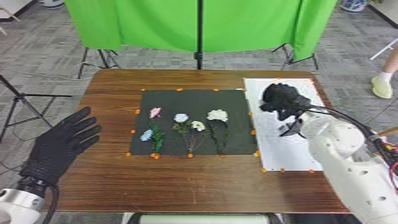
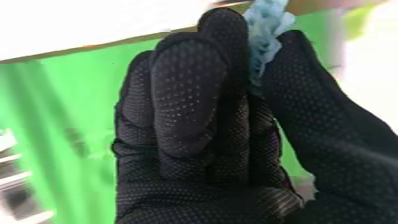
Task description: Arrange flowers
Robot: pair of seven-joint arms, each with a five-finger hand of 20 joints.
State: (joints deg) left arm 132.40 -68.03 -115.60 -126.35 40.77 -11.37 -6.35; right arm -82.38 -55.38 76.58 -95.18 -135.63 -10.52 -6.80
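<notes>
Found the mat (image 1: 169, 100) on the worktop (image 1: 178, 185), toward twelve o'clock of its centre, with the sheet (image 1: 284, 157) at two o'clock. Counted five blooms on the mat: the first bloom (image 1: 155, 112) at ten o'clock, the second bloom (image 1: 147, 135) at eight, the third bloom (image 1: 181, 118) and fourth bloom (image 1: 198, 126) near the middle, the fifth bloom (image 1: 218, 115) at two. Traced stems toward six o'clock. Saw a flower piece (image 2: 268, 30) in the right hand (image 1: 282, 100), over the sheet's twelve o'clock end. Noted the curtain (image 1: 142, 25) behind the worktop, at twelve.
</notes>
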